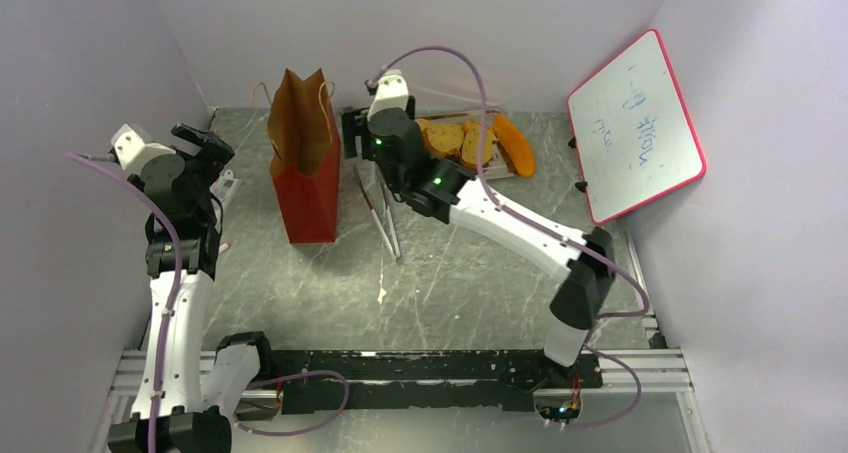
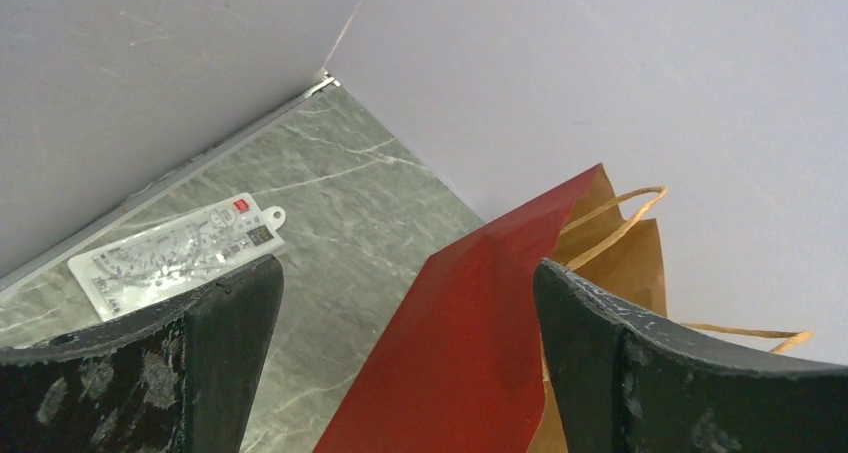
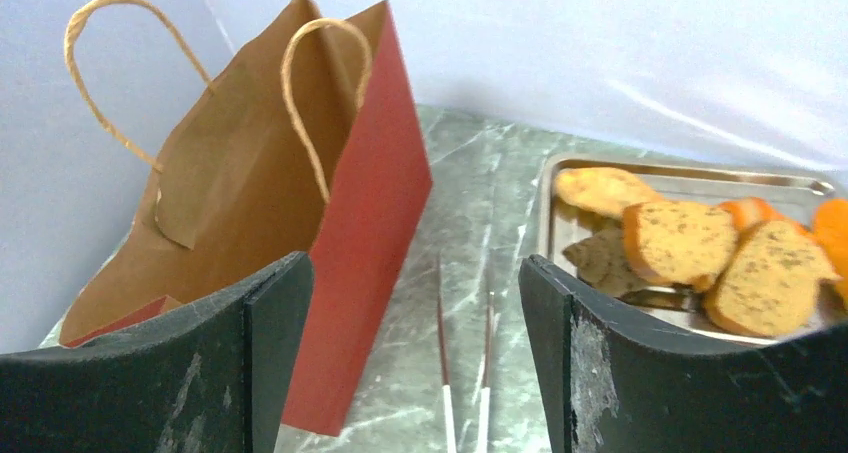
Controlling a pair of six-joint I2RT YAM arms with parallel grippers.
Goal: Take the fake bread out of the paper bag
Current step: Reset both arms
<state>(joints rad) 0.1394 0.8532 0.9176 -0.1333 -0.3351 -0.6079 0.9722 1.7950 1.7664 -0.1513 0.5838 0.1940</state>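
The paper bag (image 1: 305, 163) stands upright at the back left of the table, red outside and brown inside, mouth open; its bottom is hidden. Fake bread lies on a silver tray (image 1: 505, 170) to the bag's right: toast slices (image 3: 680, 243), a golden roll (image 3: 600, 188) and an orange crescent (image 1: 515, 143). My right gripper (image 3: 415, 303) hangs open and empty between the bag (image 3: 370, 203) and the tray (image 3: 690, 178). Left of the bag, my left gripper (image 2: 410, 303) is wide open, holds nothing, and faces the bag's red side (image 2: 470, 333).
A pair of tongs (image 1: 385, 213) lies on the table between bag and tray. A clear plastic packet (image 2: 175, 253) lies by the left wall. A red-framed whiteboard (image 1: 635, 123) leans on the right wall. Walls close in on three sides.
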